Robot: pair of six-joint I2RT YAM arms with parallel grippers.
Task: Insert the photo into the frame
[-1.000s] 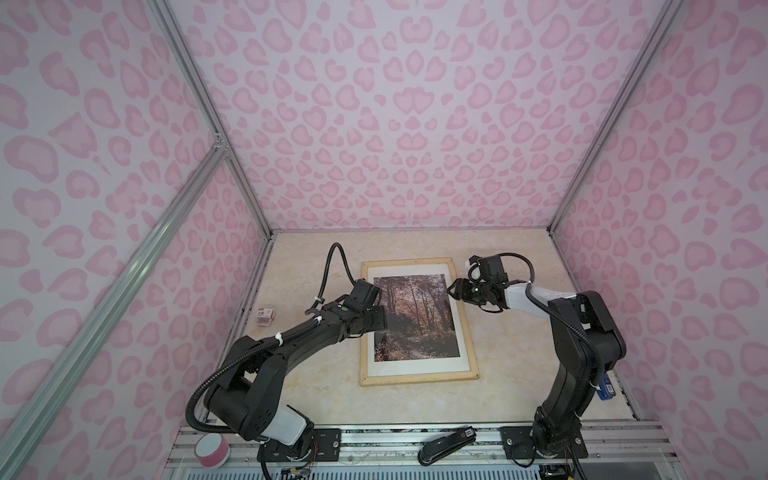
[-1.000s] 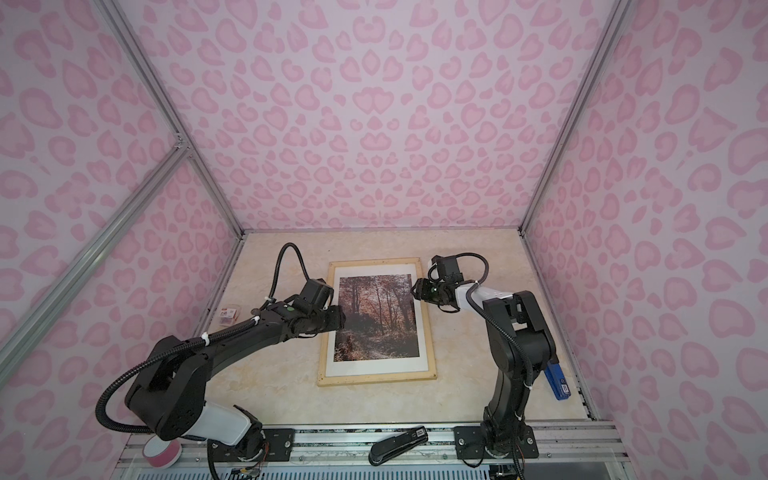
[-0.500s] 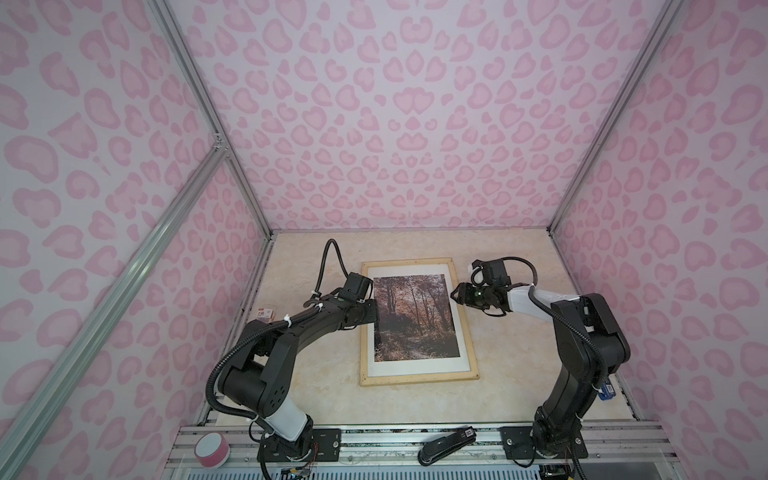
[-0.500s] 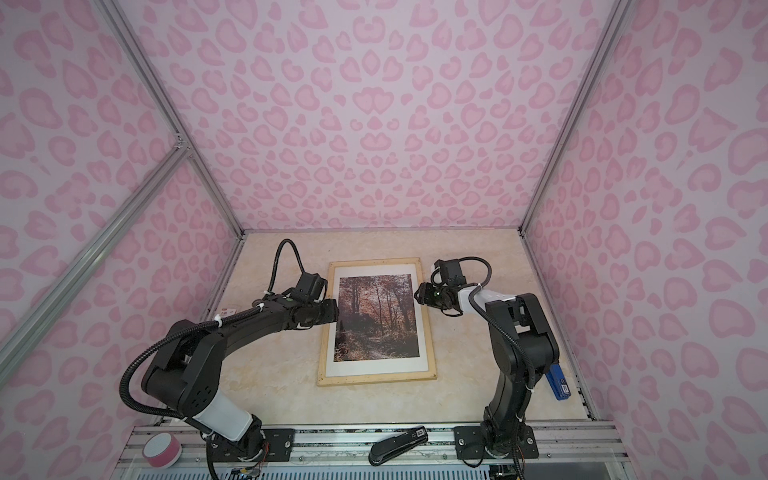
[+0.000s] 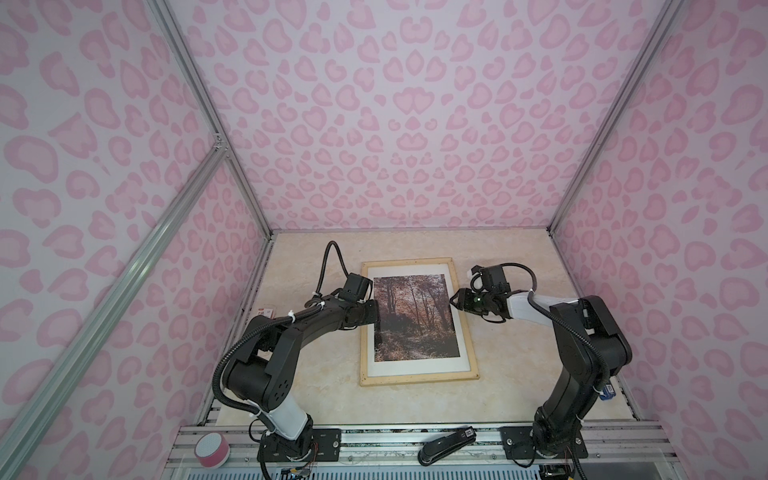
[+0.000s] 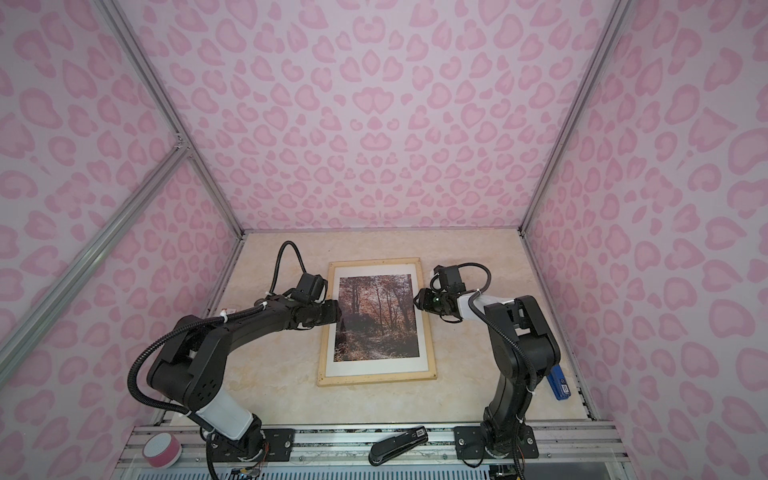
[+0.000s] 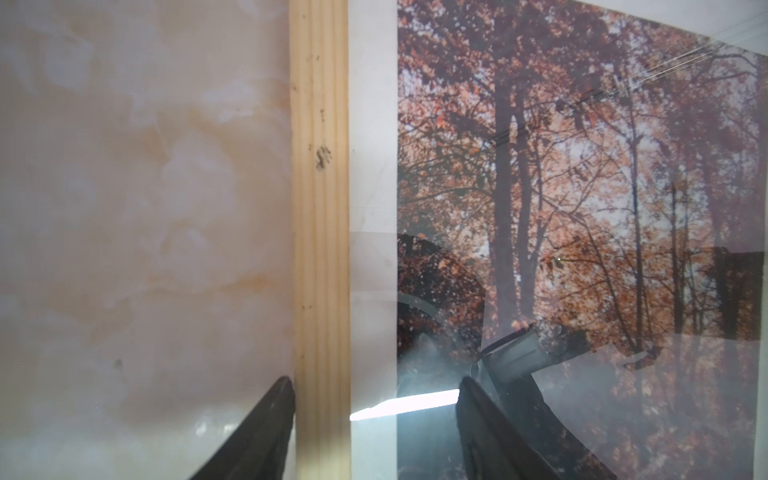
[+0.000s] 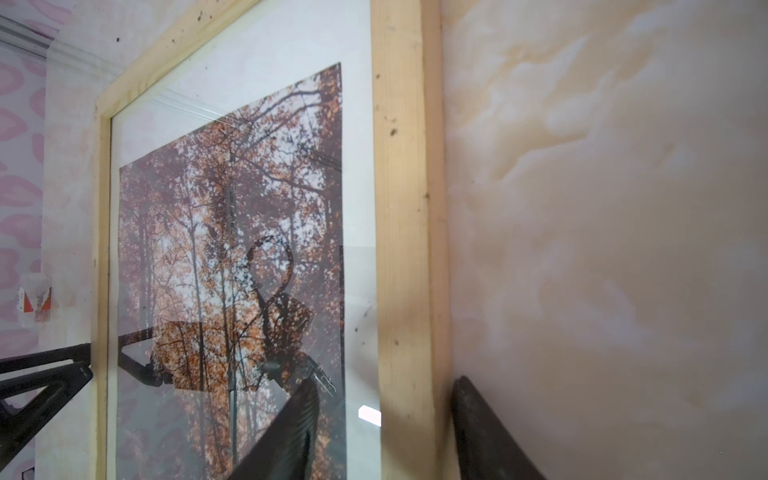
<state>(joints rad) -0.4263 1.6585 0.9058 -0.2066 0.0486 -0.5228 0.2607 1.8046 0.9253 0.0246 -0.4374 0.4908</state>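
**Both claws astride the frame's long rails; photo lies inside**

Top views: in both top views the frame (image 5: 417, 379) (image 6: 376, 379) lies flat mid-table (image 5: 316, 386), long sides running near to far. The photo (image 5: 413, 318) (image 6: 376, 318) sits inside it, face up, bordered by a white mat (image 5: 415, 365). The left gripper (image 5: 376, 316) (image 6: 338, 313) is at the left rail and the right gripper (image 5: 454, 300) (image 6: 415, 301) at the right rail, both towards the far half. Jaw spacing is too small to read here.

Left wrist view: the left gripper (image 7: 374, 386) is spread. One finger (image 7: 274, 415) is on the table side at the outer edge of the frame (image 7: 320, 208); contact is unclear. The other finger (image 7: 490, 424) is over the photo (image 7: 561, 187), apart from the rail. Nothing pinched.

Right wrist view: the right gripper (image 8: 384, 384) is also spread, astride the frame (image 8: 401, 208). The outer finger (image 8: 478, 424) is just beside the rail on the table side. The inner finger (image 8: 286, 432) is over the edge of the photo (image 8: 232, 208). Nothing pinched.
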